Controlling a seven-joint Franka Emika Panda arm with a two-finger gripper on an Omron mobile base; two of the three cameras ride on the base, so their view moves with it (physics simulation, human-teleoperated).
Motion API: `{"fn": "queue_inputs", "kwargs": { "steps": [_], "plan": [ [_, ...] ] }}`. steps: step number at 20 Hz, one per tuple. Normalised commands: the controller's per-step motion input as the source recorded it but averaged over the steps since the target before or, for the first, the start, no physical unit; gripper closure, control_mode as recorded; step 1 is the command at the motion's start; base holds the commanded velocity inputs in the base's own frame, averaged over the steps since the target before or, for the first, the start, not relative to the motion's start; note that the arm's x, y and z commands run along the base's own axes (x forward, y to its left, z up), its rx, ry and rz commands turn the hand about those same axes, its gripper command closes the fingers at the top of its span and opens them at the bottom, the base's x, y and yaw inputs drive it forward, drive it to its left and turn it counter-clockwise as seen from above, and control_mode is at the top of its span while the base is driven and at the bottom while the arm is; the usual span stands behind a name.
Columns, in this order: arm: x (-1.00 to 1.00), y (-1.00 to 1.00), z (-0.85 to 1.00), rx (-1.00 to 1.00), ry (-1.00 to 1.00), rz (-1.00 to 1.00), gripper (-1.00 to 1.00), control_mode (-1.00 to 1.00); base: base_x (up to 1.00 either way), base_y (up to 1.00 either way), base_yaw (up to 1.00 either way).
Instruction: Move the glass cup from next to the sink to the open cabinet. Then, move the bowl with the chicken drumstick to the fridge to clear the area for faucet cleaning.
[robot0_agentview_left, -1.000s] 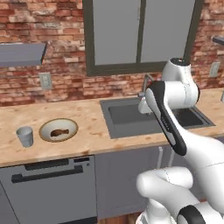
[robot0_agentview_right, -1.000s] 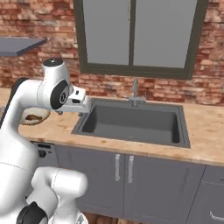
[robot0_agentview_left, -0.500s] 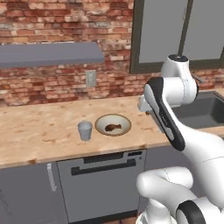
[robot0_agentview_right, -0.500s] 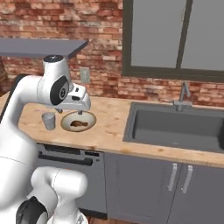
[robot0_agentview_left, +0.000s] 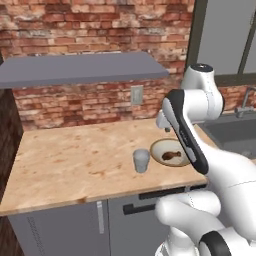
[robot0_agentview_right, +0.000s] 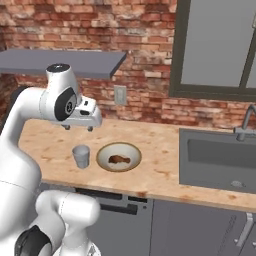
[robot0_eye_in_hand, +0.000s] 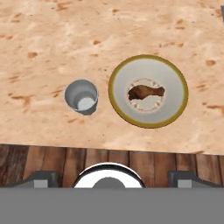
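The glass cup (robot0_agentview_left: 141, 160) (robot0_agentview_right: 81, 156) (robot0_eye_in_hand: 82, 97) stands upright on the wooden counter, just left of the bowl (robot0_agentview_left: 156, 150) (robot0_agentview_right: 103, 154) (robot0_eye_in_hand: 175, 100). In the bowl's middle lies the chicken drumstick (robot0_agentview_left: 171, 156) (robot0_agentview_right: 119, 160) (robot0_eye_in_hand: 145, 92). My gripper (robot0_agentview_right: 78, 128) (robot0_agentview_left: 165, 128) (robot0_eye_in_hand: 112, 176) hangs open above and a little behind the cup and bowl, holding nothing. The sink (robot0_agentview_right: 215, 155) (robot0_agentview_left: 232, 132) and the faucet (robot0_agentview_right: 245, 120) (robot0_agentview_left: 245, 100) lie to the right.
A flat grey shelf (robot0_agentview_left: 75, 67) (robot0_agentview_right: 60, 61) juts from the brick wall over the counter. A wall outlet (robot0_agentview_left: 136, 94) (robot0_agentview_right: 119, 94) sits behind the bowl. The counter's front edge runs close to the cup, with wood floor (robot0_eye_in_hand: 52, 159) below. Bare counter (robot0_agentview_left: 70, 155) stretches left.
The base has driven left, so the whole scene has shifted right: cup and bowl now sit near the centre, the sink at the right edge. The gripper stays open.
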Motion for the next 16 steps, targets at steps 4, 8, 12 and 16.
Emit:
{"fn": "queue_inputs", "kwargs": {
  "steps": [4, 8, 12, 16],
  "plan": [
    [0.0, 0.0, 0.0, 0.0, 0.0, 0.0, -1.0, 1.0, 0.45, 0.08, -0.03],
    [0.55, 0.0, -0.23, -0.01, 0.0, -0.01, -1.0, -1.0, 0.0, 0.0, 0.0],
    [0.81, 0.26, -0.4, 0.0, 0.0, 0.0, -1.0, -1.0, 0.0, 0.0, 0.0],
    [0.38, 0.5, -0.58, 0.0, 0.08, 0.02, -1.0, -1.0, 0.0, 0.0, 0.0]
  ]
}}
